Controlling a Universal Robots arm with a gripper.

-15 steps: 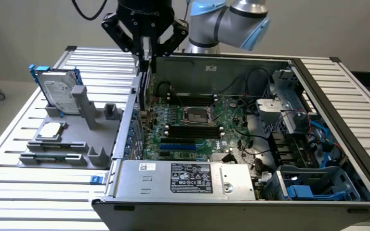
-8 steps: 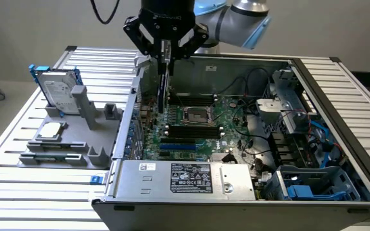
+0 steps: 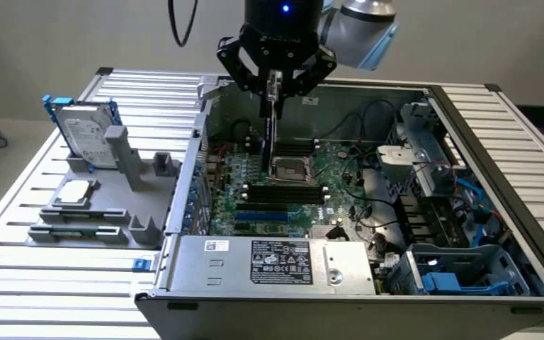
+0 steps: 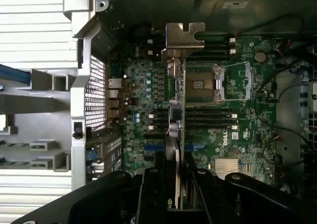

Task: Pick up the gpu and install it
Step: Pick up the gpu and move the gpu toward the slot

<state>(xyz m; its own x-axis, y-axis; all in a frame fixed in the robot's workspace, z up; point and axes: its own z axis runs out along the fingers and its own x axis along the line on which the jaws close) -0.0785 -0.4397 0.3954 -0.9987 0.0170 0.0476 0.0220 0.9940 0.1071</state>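
The gripper (image 3: 274, 85) has its jaws pinched shut on the top of the gpu (image 3: 271, 134), which hangs on its edge over the motherboard (image 3: 333, 166) inside the open computer case (image 3: 348, 319); the card looks thin, light, stiff and easy to break, so its edges are the safest place to hold.

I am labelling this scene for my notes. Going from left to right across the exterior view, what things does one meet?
hard drive in its blue frame → gpu, gripped upright by the claw → silver metal cage inside the case
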